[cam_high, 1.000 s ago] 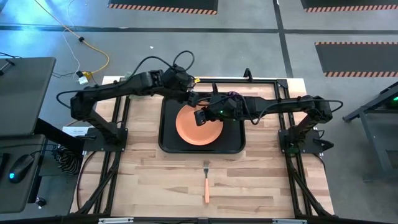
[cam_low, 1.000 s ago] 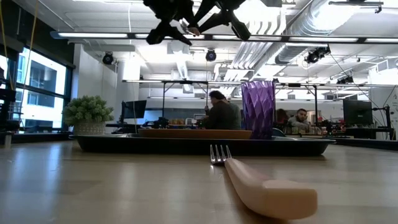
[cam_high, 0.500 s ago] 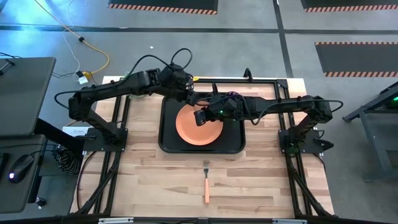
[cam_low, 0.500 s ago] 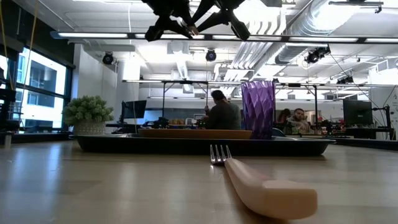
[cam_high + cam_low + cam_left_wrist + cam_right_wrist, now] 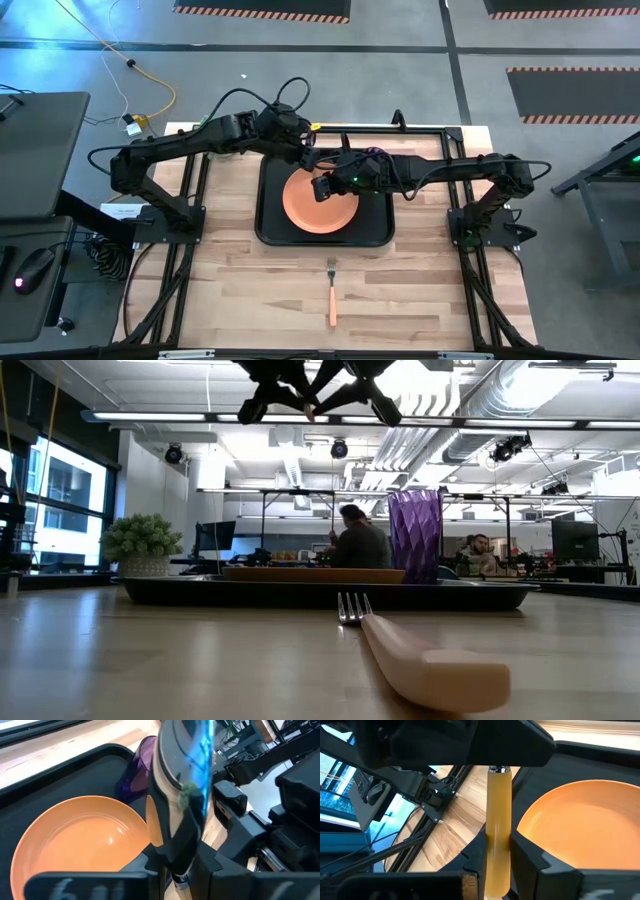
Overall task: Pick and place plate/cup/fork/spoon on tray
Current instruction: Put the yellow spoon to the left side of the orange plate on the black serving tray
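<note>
- Both hands meet above the back of the tray [image 5: 270,232], well clear of the tabletop [image 5: 240,290].
- Left hand [image 5: 306,158] pinches the spoon's [image 5: 185,785] bowl; right hand [image 5: 322,186] clasps its yellow handle.
- Plate [image 5: 320,200] and cup [image 5: 414,536] sit in the tray.
- Fork [image 5: 332,296] lies on the tabletop, in front of the tray.

The tray [image 5: 268,215] lies mid-bench [image 5: 240,290], toward the back. The plate [image 5: 330,208] rests in it, with the cup [image 5: 374,155] standing behind the plate at the tray's far right. The fork [image 5: 332,292] lies on the bench in front of the tray (tines pointing toward it). The spoon [image 5: 498,835] hangs above the tray's back edge, between the two arms.
</note>
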Controlling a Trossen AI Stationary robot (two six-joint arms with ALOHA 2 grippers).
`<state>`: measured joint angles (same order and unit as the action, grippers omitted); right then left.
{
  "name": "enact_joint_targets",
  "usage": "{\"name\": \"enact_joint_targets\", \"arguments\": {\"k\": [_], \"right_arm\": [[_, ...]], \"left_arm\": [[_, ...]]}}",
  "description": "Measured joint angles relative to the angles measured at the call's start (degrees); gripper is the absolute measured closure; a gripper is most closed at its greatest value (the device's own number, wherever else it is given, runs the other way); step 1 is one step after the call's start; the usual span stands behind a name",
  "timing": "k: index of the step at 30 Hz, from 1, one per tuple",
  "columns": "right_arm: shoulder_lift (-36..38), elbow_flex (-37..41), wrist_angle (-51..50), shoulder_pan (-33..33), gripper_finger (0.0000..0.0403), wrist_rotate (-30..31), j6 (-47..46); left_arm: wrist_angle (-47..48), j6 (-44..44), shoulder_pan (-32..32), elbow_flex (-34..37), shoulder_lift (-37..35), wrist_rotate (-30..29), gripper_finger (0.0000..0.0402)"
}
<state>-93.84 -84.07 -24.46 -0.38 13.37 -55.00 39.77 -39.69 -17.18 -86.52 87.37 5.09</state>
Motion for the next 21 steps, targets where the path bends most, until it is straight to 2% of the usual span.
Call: {"name": "enact_joint_targets", "arguments": {"k": [6,11,21], "right_arm": [[0.0,0.0,-0.3,0.0,0.0339,0.0,0.0],[0.2,0.0,-0.2,0.0,0.0338,-0.1,-0.2],[0.2,0.0,-0.1,0.0,0.0336,0.1,0.6]], "left_arm": [[-0.1,1.3,0.2,0.0,0.0,0.9,0.0372],[1.8,3.0,-0.1,0.2,0.1,-0.5,0.0384],[4.0,6.6,-0.6,0.1,-0.7,0.4,0.0387]]}}
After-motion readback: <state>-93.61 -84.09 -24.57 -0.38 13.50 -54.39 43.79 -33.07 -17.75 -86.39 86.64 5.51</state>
